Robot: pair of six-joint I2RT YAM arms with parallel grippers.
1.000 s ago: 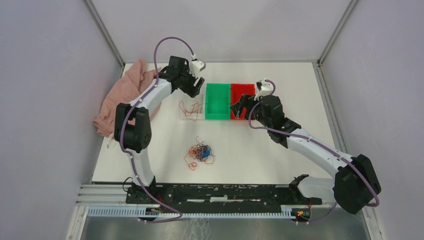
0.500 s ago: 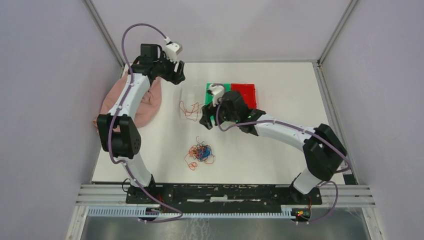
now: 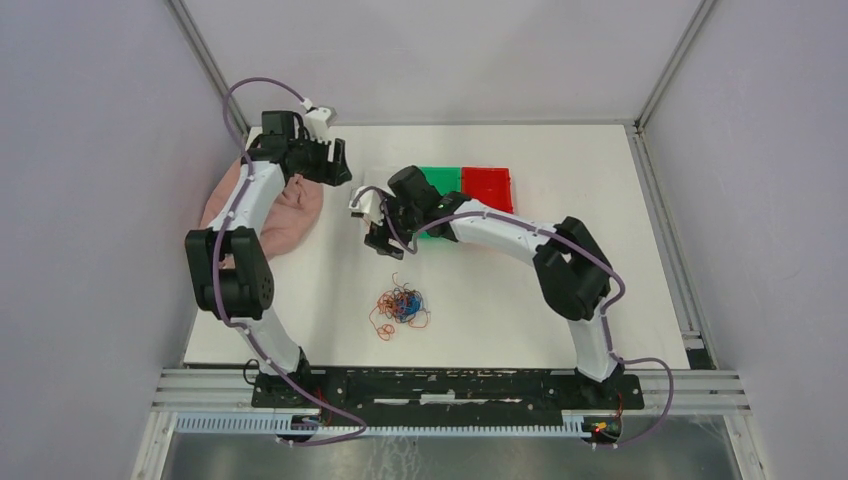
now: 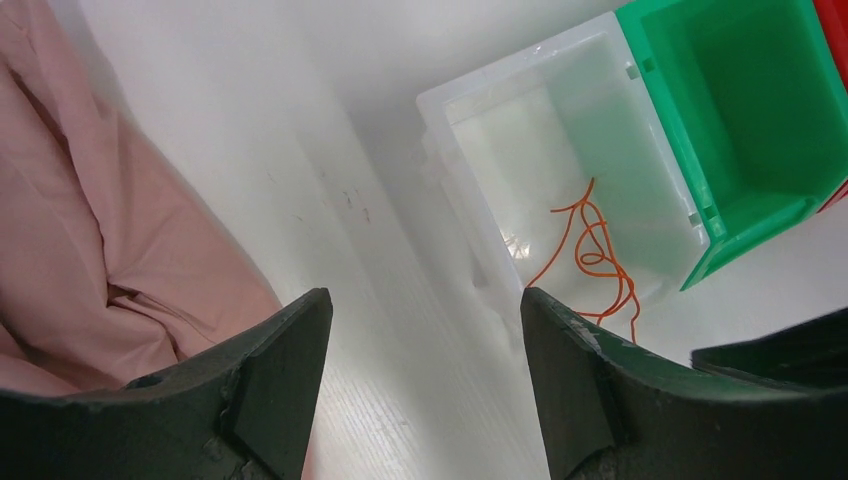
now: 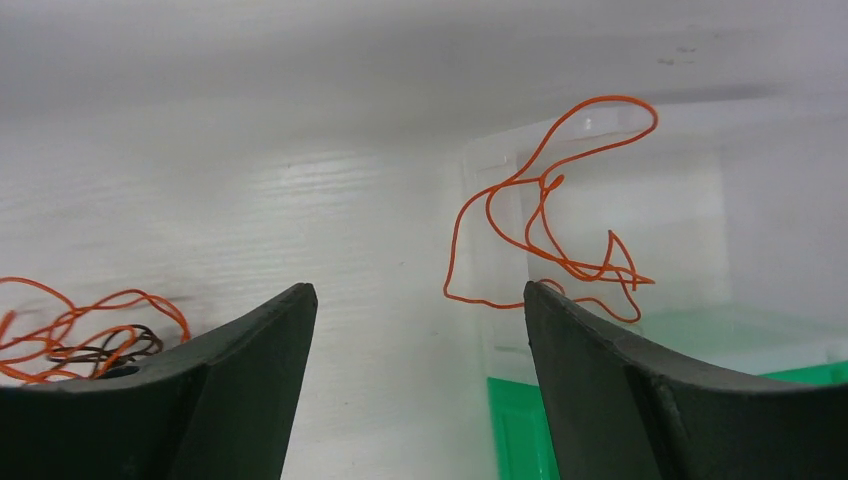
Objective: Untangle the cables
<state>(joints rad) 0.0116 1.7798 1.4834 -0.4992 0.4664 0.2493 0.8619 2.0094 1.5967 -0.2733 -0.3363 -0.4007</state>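
White tabletop (image 3: 480, 315) between pale grey walls, evenly lit. Right fingers (image 5: 250, 370) are standing spread with nothing between them, hovering low just beside the clear bin (image 4: 540, 150), where one freed orange cable (image 5: 545, 220) is lying, an end seemingly trailing over the wall. Left fingers (image 4: 270, 360) are likewise gaping and empty, hanging by the edge of the pink cloth (image 4: 90, 230), well apart from the work. Other cables (image 3: 402, 306) are sitting knotted mid-tabletop, nearer the bases. Step in hand, by my reading: reaching for the freed orange cable at the clear bin. Best done by pinching a single outer loop and drawing slowly while the other arm is keeping clear. Top view is showing the whole knot plus the green bin (image 3: 445, 177) and red bin (image 3: 487, 188). Right wrist view is catching only the knot's edge but is showing the freed cable's loops, which the arm is hiding from above.
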